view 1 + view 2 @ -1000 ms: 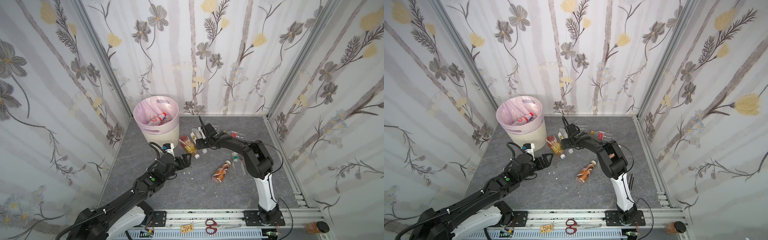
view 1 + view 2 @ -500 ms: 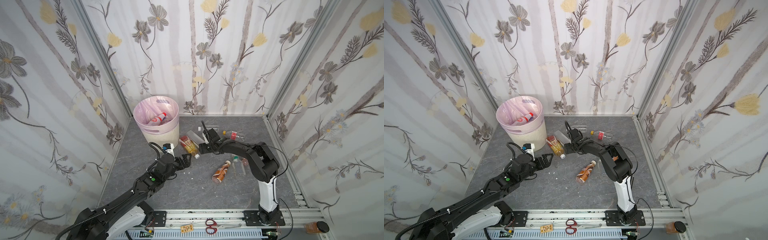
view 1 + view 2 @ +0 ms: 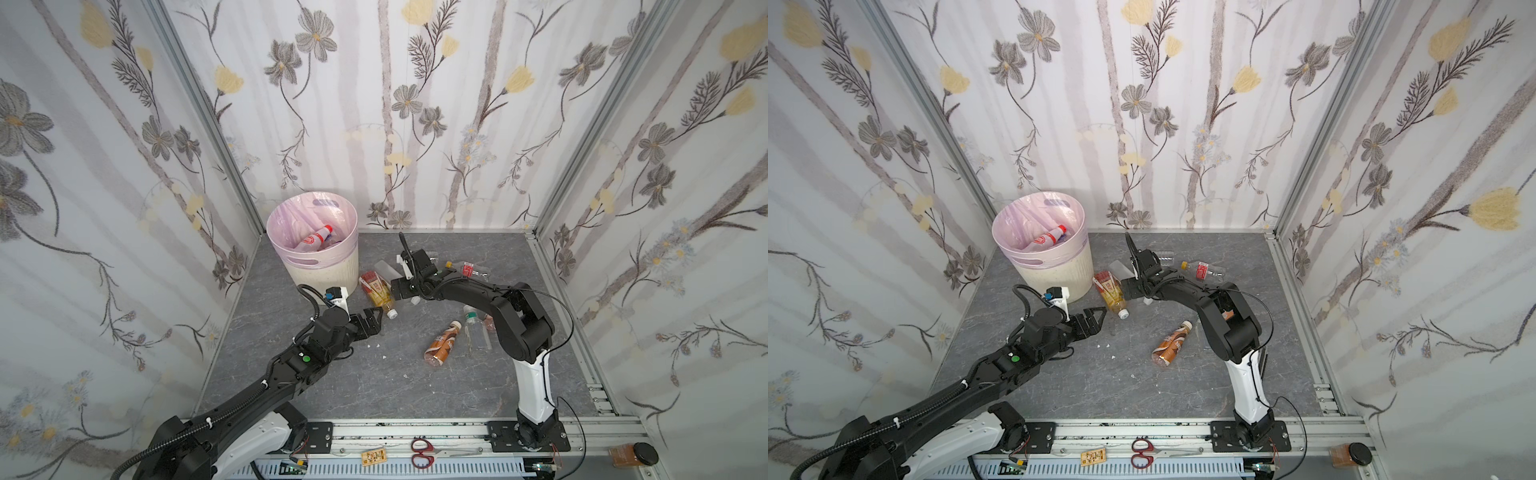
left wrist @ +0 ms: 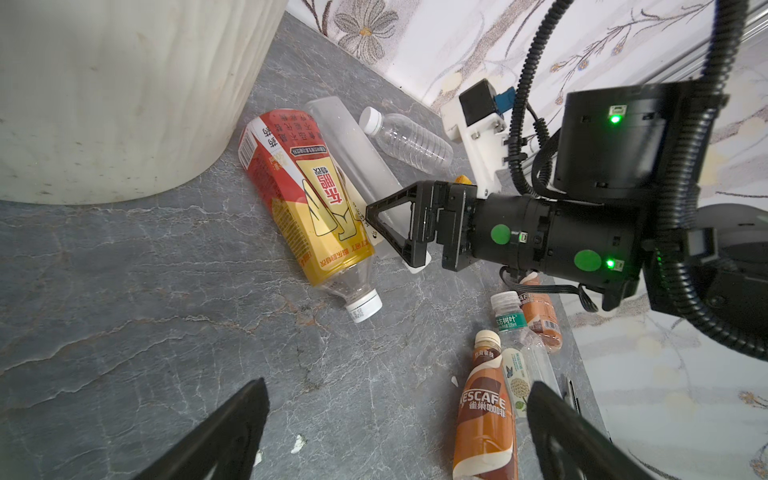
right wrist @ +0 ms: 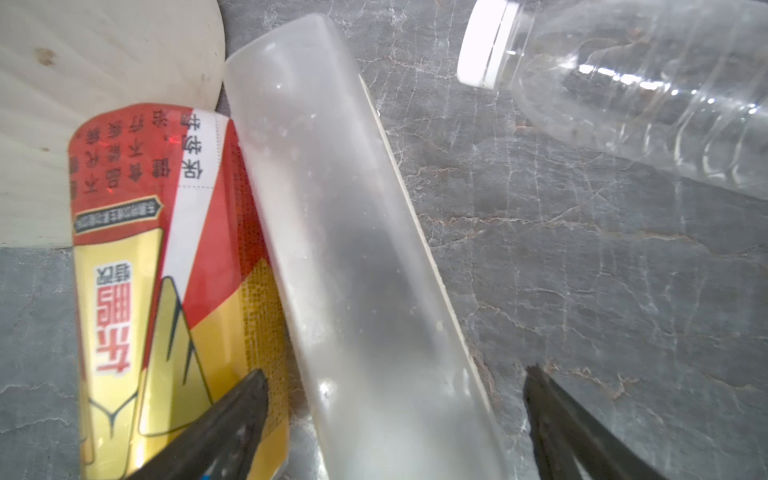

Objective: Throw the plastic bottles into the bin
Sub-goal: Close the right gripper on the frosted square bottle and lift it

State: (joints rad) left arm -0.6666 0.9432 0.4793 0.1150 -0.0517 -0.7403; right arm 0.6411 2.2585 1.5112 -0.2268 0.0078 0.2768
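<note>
The bin [image 3: 316, 270] [image 3: 1054, 282] stands at the back left, a red-capped bottle [image 3: 318, 237] inside it. On the floor beside it lie a red-and-gold labelled bottle [image 3: 376, 289] [image 4: 303, 199] [image 5: 158, 270] and a frosted bottle [image 3: 386, 270] [image 4: 353, 145] [image 5: 353, 249]. My right gripper [image 3: 395, 289] [image 5: 397, 370] is open and low, its fingers straddling the frosted bottle with a gap on each side. My left gripper [image 3: 376, 320] [image 4: 397, 386] is open and empty above the floor, near the labelled bottle's cap. A brown Nescafe bottle [image 3: 442, 343] [image 4: 484, 415] lies further right.
A clear white-capped bottle [image 4: 407, 141] [image 5: 644, 104] lies behind the right gripper. A yellow-capped, red-labelled bottle [image 3: 467, 269] lies at the back. A clear green-labelled bottle [image 3: 476, 332] and a small amber bottle [image 3: 488, 322] lie under the right arm. Scissors [image 3: 424, 451] rest on the front rail.
My right gripper is still at the frosted bottle. The left arm has not moved.
</note>
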